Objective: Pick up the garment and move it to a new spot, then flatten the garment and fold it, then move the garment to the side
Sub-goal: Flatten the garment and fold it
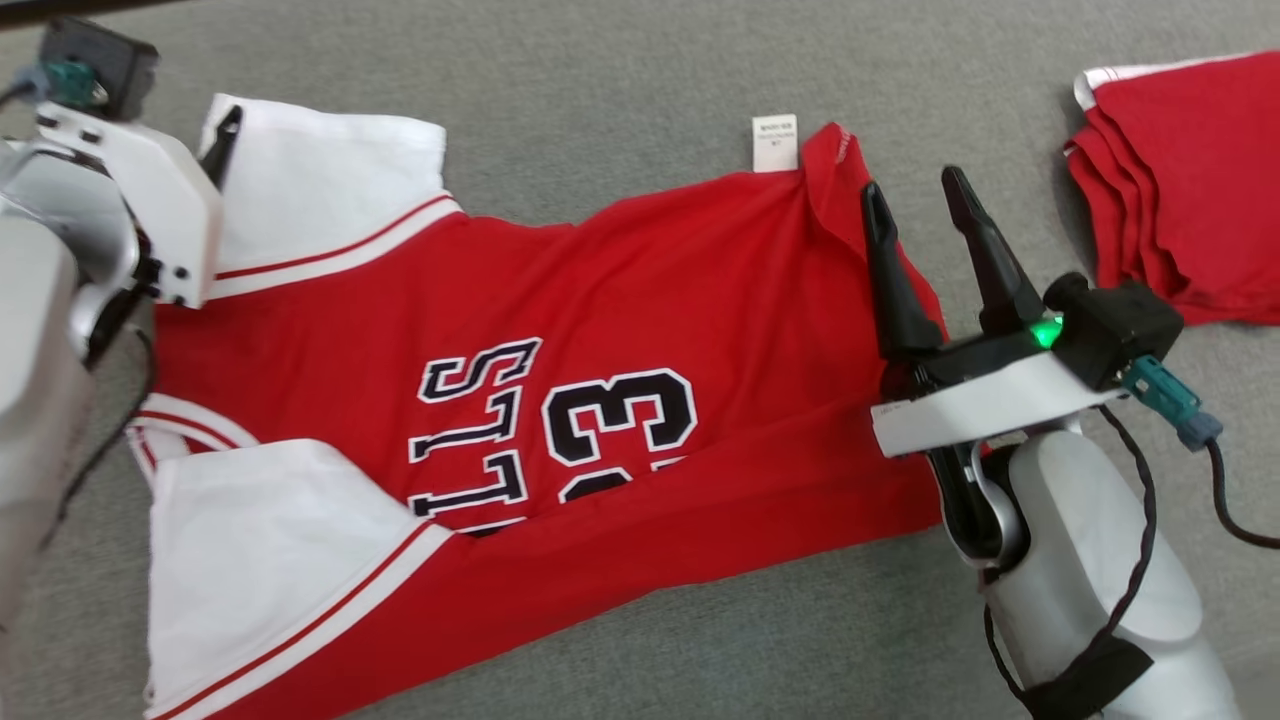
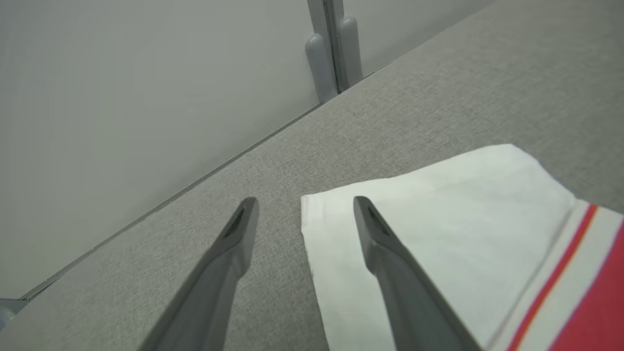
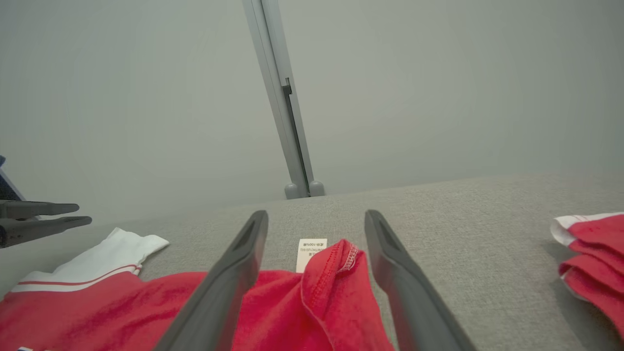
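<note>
Garment, a red fabric jersey with white sleeves (image 1: 560, 330), lies spread mid-frame, left gripper (image 2: 302, 204) over upper-left sleeve (image 1: 320, 190), right gripper (image 1: 912, 185) over curled right hem (image 1: 830, 175), both parted and empty, seemingly poised to flatten.

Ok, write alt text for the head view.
A red-and-white jersey numbered 23 lies spread on a grey surface. The open right claw is at its folded corner, the left claw by its upper sleeve; folded red garments lie at right.
</note>
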Motion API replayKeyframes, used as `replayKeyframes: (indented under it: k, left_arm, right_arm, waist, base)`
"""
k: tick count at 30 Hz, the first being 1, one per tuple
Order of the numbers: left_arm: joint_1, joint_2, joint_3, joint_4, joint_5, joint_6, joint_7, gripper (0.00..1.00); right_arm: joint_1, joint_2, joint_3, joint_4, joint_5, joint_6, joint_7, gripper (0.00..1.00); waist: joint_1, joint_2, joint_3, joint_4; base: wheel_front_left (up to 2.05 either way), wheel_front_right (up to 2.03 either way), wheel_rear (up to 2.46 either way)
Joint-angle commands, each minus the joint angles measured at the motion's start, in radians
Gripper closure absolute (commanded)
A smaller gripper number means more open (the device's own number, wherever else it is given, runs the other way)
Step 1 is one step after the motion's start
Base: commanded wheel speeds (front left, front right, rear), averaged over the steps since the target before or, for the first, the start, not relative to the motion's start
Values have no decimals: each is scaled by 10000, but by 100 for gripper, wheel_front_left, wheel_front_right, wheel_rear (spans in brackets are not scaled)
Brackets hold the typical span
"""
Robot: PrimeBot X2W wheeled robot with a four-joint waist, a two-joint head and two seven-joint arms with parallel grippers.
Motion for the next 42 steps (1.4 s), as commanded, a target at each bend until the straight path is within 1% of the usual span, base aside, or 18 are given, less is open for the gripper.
replayKeyframes:
  k: [1, 5, 9, 10, 11, 13, 19, 21, 22, 23, 24, 25, 26, 27, 33, 35, 38, 42]
  left_arm:
    - [-439, 397, -459, 163, -437, 3, 383, 0]
    - [-1191, 1081, -1598, 355, -1270, 3, 1307, 0]
    - [-1633, 1555, -2517, 280, -2018, 2, 1671, 0]
    - [-1803, 1690, -2836, 267, -2405, 2, 1713, 0]
    - [-1803, 1690, -2836, 267, -2405, 2, 1713, 0]
    - [-2039, 1822, -3263, 382, -2735, 2, 1671, 0]
    - [-2065, 1712, -4157, 645, -3499, -4, 2059, 0]
    - [-2036, 1683, -4246, 642, -3696, -4, 2071, 0]
    - [-2036, 1666, -4297, 674, -3899, -8, 2110, 9]
    - [-2038, 1657, -4367, 685, -4094, -8, 2147, 40]
    - [-2056, 1672, -4428, 705, -4259, -8, 2145, 62]
    - [-2088, 1700, -4487, 733, -4371, -6, 2110, 70]
    - [-2128, 1721, -4570, 756, -4485, -3, 2094, 70]
    - [-2163, 1737, -4661, 771, -4586, -2, 2089, 100]
    - [-2283, 1581, -4830, 573, -5192, 1, 994, 100]
    - [-2203, 1551, -4970, 463, -5276, 1, 550, 100]
    - [-1889, 1504, -5376, 140, -5302, 1, -17, 100]
    - [-1626, 1375, -5560, -87, -5486, 1, -795, 100]
  right_arm:
    - [-283, -15, 85, 49, 4, 2, -54, 0]
    - [-643, 36, 206, 22, 97, 2, -54, 0]
    - [-768, 68, 282, -55, 145, 2, -54, 0]
    - [-743, 78, 283, -77, 151, 2, -54, 0]
    - [-743, 78, 283, -77, 151, 2, -54, 0]
    - [-702, 86, 271, -77, 108, 2, -54, 0]
    - [-703, 94, 173, -65, 77, 2, -54, 0]
    - [-712, 95, 159, -71, 83, 2, -54, 0]
    - [-715, 96, 148, -72, 101, 2, -55, 0]
    - [-719, 97, 150, -73, 123, 2, -55, 0]
    - [-722, 96, 155, -65, 136, 2, -55, 0]
    - [-725, 97, 156, -48, 135, 2, -55, 0]
    - [-729, 99, 150, -20, 118, 2, -55, 0]
    - [-729, 96, 123, 13, 75, 2, -55, 0]
    - [-708, 80, 17, 218, -181, 2, -55, 0]
    - [-903, -61, 79, 315, -185, 2, -50, 0]
    - [-1159, -370, 218, 755, 84, 2, 820, 0]
    - [-1849, -797, 328, 1366, -148, 2, 2173, 0]
  waist:
    - [0, 0, 441, -436]
    - [0, 0, 692, -654]
    - [0, 0, 862, -780]
    - [0, 0, 913, -808]
    - [0, 0, 913, -808]
    - [0, 0, 973, -841]
    - [0, 0, 990, -867]
    - [0, 0, 994, -870]
    - [0, 0, 996, -876]
    - [0, 0, 999, -885]
    - [0, 0, 1000, -893]
    - [0, 0, 999, -898]
    - [0, 0, 997, -898]
    - [0, 0, 988, -888]
    - [0, 0, 702, -572]
    - [0, 0, 562, -375]
    - [0, 0, 318, -9]
    - [0, 0, 35, 509]
  base:
    - [0, 0, 0]
    - [0, 0, 0]
    - [0, 0, 0]
    - [0, 0, 0]
    - [0, 0, 0]
    - [0, 0, 0]
    - [0, 0, 0]
    - [0, 0, 0]
    - [0, 0, 0]
    - [0, 0, 0]
    - [0, 0, 0]
    - [0, 0, 0]
    - [0, 0, 0]
    - [0, 0, 0]
    - [0, 0, 0]
    - [0, 0, 0]
    - [0, 0, 0]
    - [0, 0, 0]
